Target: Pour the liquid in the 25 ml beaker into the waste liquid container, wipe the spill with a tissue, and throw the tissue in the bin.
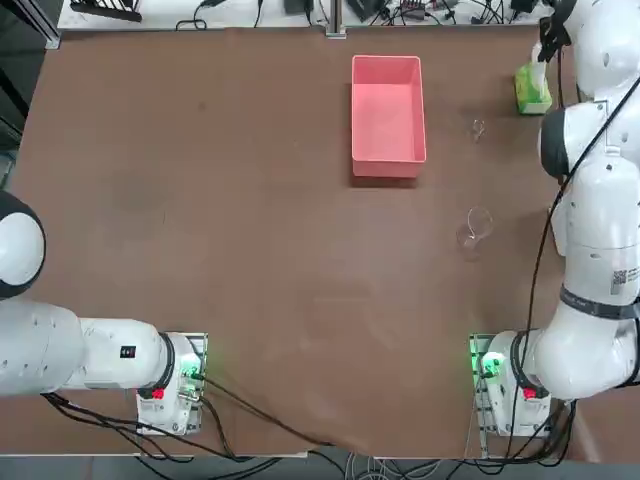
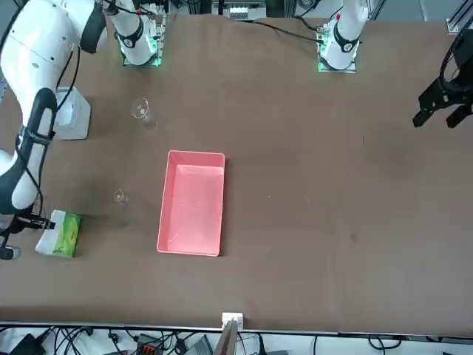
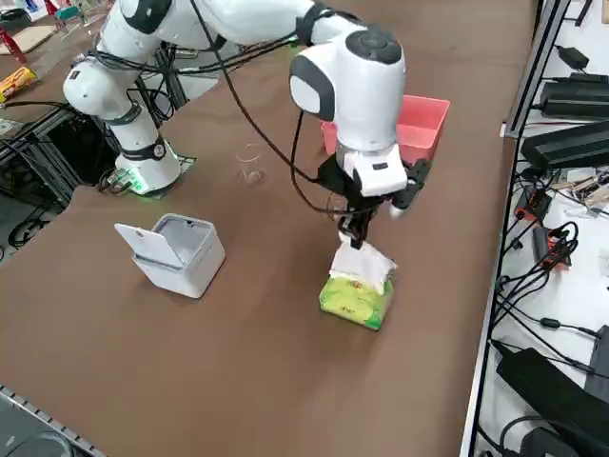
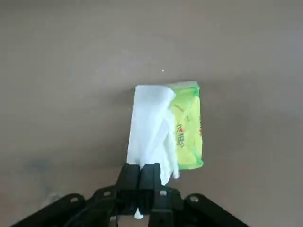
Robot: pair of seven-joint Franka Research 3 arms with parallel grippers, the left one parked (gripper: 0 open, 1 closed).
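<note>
The broad brown table (image 1: 250, 250) carries a pink rectangular plastic tray (image 1: 388, 117), a tiny clear glass beaker (image 1: 478, 129) and a larger clear glass beaker (image 1: 476, 228). A green tissue pack (image 3: 358, 297) and a small white lidded bin (image 3: 181, 251) also lie on it.

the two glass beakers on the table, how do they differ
Size: the 25 ml beaker is tiny, while the larger beaker is clearly wider and taller.
Place: the 25 ml beaker stands level with the pink waste liquid container, between it and the green tissue pack; the larger beaker stands nearer the robot's base.
Both are clear glass, upright, untouched; the right gripper is shut on a tissue over the pack.
</note>
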